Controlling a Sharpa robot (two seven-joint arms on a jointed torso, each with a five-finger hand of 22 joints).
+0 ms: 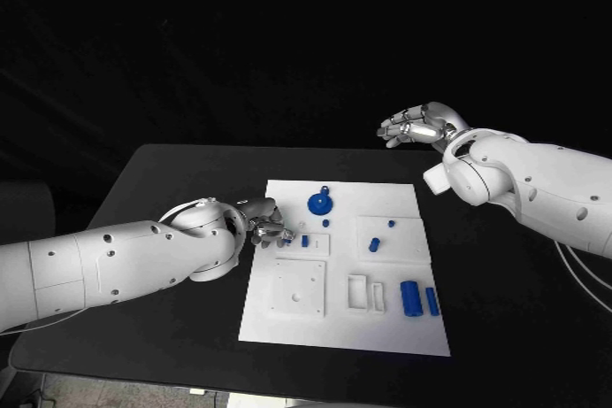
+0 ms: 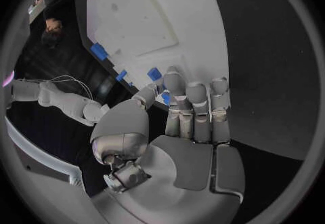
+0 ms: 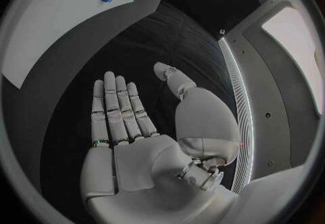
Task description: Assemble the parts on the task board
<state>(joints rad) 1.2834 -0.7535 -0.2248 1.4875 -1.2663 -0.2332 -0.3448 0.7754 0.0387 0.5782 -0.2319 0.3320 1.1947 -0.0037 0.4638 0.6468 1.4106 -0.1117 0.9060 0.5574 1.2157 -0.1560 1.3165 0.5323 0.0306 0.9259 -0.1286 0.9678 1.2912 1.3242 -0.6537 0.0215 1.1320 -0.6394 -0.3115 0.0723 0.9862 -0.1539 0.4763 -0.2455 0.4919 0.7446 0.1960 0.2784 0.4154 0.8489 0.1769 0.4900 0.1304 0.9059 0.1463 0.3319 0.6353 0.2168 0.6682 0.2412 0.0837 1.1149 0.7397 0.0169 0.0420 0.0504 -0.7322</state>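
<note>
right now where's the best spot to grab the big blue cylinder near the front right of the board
Grip the big blue cylinder across its round sides near the middle, coming from above. It lies flat on the white board, long axis toward the robot. A thinner blue rod lies close beside it, so keep the fingers narrow.

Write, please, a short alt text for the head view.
The left hand reaches over the left edge of the white task board, fingers at a small blue part. The right hand hovers behind the board, away from it. Further blue parts, among them a round piece, lie on the board.
</note>
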